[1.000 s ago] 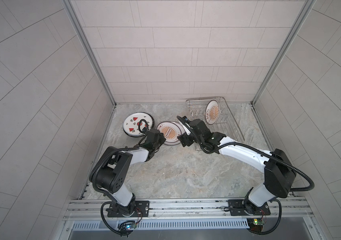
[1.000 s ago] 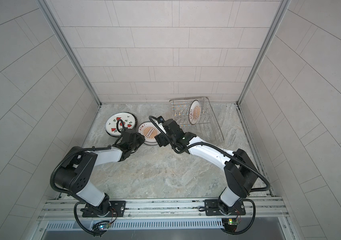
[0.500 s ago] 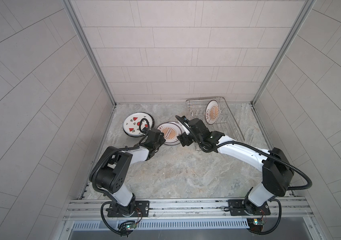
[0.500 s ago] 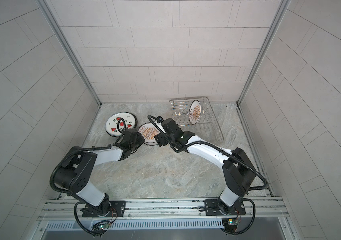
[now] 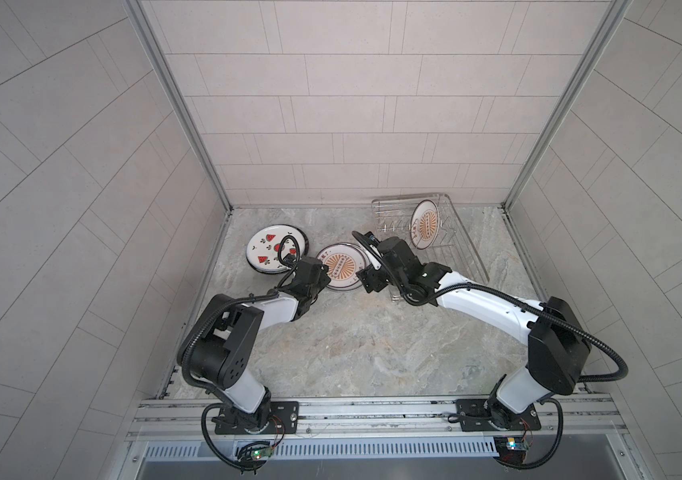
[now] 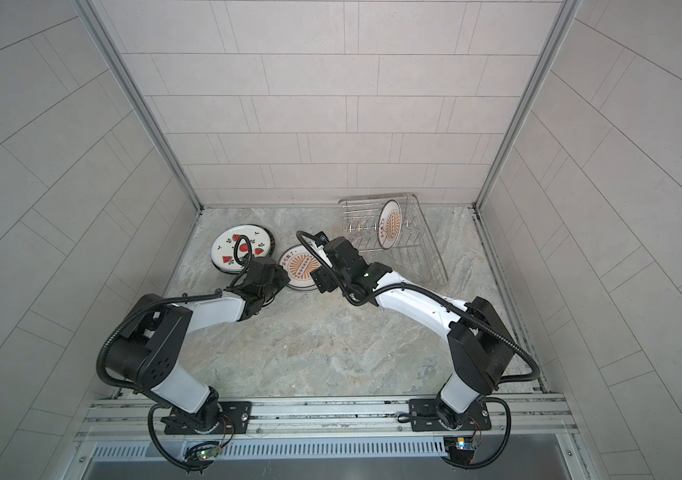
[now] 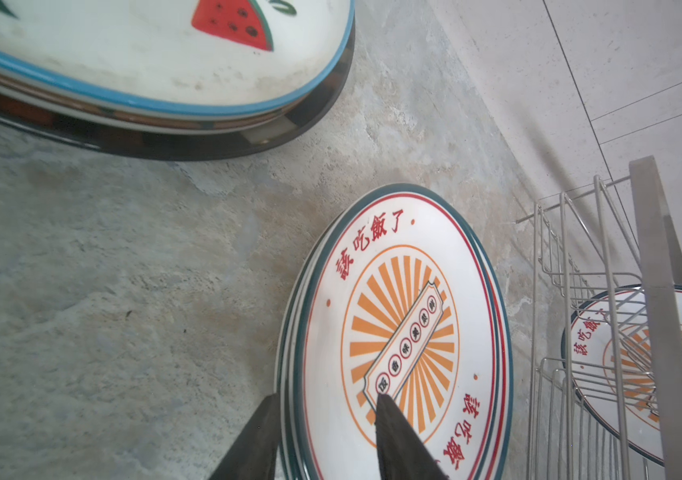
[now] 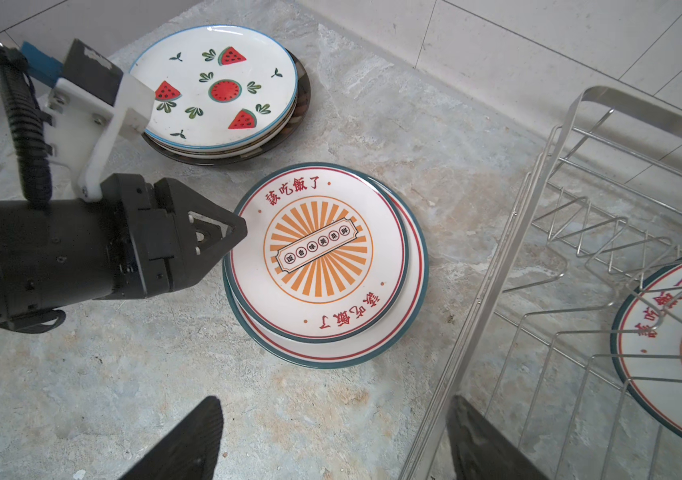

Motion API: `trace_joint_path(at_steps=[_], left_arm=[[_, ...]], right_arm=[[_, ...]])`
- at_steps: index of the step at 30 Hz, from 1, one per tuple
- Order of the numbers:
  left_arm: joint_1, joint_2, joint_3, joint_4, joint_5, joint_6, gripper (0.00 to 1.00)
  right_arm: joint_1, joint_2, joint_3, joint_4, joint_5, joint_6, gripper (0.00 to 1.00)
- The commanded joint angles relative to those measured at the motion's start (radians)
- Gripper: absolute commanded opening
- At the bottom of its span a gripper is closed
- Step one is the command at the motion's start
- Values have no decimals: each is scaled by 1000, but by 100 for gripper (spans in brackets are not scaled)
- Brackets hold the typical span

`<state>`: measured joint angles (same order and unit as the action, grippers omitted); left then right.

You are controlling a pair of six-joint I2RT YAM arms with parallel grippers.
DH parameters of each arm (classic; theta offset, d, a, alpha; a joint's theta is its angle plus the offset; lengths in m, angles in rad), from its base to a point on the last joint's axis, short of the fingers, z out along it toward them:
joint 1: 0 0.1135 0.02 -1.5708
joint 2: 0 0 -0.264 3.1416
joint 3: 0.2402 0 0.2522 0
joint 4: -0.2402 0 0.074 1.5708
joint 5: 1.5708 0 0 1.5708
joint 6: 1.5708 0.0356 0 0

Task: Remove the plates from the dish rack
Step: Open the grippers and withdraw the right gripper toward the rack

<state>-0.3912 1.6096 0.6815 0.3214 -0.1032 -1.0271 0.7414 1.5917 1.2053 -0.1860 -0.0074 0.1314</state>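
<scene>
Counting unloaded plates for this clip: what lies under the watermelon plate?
A dark glossy plate, only its rim showing around the watermelon plate. Its centre is covered, and whether another plate is sandwiched between them cannot be told.

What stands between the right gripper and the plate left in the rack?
Only the rack's own wire wall: the open right gripper hangs just outside it, while the plate stands inside among the wires.

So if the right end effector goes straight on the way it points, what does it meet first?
Likely the stacked sunburst plates, lying just ahead of the right end effector; possibly bare table first.
</scene>
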Motion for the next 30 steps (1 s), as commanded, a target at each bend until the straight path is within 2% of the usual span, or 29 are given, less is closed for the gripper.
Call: trace_joint_path(at_steps=[1, 10, 19, 20, 22, 23, 30], left_arm=[[-4, -42, -26, -21, -51, 10, 45], [-7, -148, -50, -69, -99, 44, 64], [-8, -249, -106, -14, -68, 68, 82], [-8, -266, -120, 9, -62, 78, 88], [-8, -297, -149, 63, -32, 96, 91], [-9, -311, -163, 95, -16, 100, 100], [-28, -362, -204, 217, 67, 134, 100]], right_arm=[[7, -51, -16, -5, 20, 0, 86], [7, -114, -65, 38, 44, 25, 86], [1, -222, -154, 122, 200, 67, 89], [-2, -239, -165, 132, 218, 72, 89], [-8, -270, -192, 153, 245, 72, 90], [-14, -288, -205, 160, 253, 73, 91], [-130, -330, -212, 109, 254, 138, 100]])
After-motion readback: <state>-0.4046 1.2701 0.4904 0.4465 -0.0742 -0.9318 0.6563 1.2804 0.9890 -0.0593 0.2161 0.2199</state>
